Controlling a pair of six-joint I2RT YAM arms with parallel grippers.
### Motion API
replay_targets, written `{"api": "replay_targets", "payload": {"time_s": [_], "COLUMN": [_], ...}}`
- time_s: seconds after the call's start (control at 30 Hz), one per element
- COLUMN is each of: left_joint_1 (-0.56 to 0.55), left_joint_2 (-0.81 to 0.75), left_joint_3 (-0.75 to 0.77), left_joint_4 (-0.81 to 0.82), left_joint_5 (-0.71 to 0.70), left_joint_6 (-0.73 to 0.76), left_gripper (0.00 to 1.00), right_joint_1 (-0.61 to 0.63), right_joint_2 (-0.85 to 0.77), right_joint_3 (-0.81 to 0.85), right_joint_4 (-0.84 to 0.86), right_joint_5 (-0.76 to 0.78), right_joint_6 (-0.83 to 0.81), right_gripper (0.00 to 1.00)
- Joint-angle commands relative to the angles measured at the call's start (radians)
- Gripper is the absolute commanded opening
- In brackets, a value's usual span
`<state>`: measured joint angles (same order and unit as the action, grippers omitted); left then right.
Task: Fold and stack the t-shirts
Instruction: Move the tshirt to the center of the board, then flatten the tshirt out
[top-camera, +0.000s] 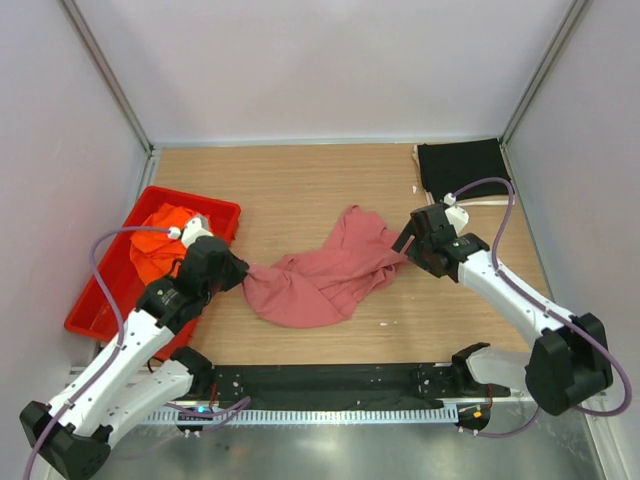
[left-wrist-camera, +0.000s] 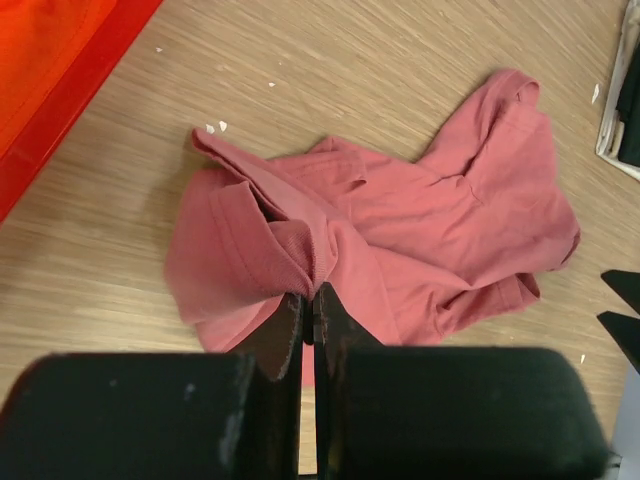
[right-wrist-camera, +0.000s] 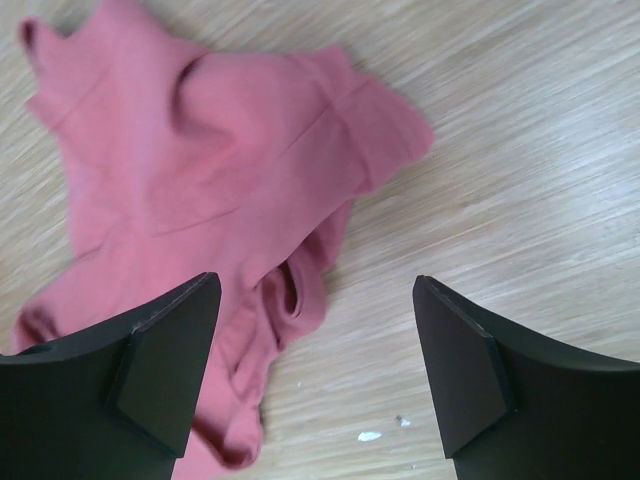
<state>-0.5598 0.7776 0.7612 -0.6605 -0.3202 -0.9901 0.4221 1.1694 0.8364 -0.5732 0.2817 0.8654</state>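
Rose-red t-shirt (top-camera: 320, 275), crumpled in the middle of the wooden surface (top-camera: 330, 190), between the two arms. Was pinched at its left end by the left fingers (left-wrist-camera: 288, 335), closed tight on a fold of cloth. Was not gripped by the right fingers (right-wrist-camera: 165, 360), spread wide over its right edge. Seemed soft, light and limp, so likely to sag and bunch when lifted. Better to take by hem or shoulder corners

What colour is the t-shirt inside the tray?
The t-shirt is bright orange, clearest in the top external view.
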Motion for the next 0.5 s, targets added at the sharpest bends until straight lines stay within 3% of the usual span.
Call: {"api": "replay_targets", "payload": {"time_s": [0.0, 0.37, 0.4, 0.43, 0.47], "left_joint_1": [0.005, 0.005, 0.005, 0.005, 0.005], "left_joint_2": [-0.018, 0.069, 0.072, 0.08, 0.094], "left_joint_3": [0.009, -0.011, -0.01, -0.007, -0.005], "left_joint_4": [0.012, 0.058, 0.064, 0.067, 0.07], "left_joint_5": [0.009, 0.067, 0.076, 0.076, 0.075], "left_joint_6": [0.008, 0.05, 0.05, 0.05, 0.048], "left_gripper": [0.0, 0.0, 0.0, 0.0, 0.0], "right_joint_1": [-0.026, -0.111, -0.124, -0.132, -0.138], "right_joint_2": [0.079, 0.314, 0.325, 0.332, 0.348], "right_joint_3": [0.001, -0.034, -0.049, -0.054, -0.057], "right_joint_4": [0.07, 0.282, 0.301, 0.335, 0.341], "right_joint_5": [0.07, 0.112, 0.119, 0.11, 0.102], "right_joint_6": [0.075, -0.018, -0.031, -0.042, -0.049], "right_gripper": [0.83, 0.73, 0.69, 0.55, 0.49]}}
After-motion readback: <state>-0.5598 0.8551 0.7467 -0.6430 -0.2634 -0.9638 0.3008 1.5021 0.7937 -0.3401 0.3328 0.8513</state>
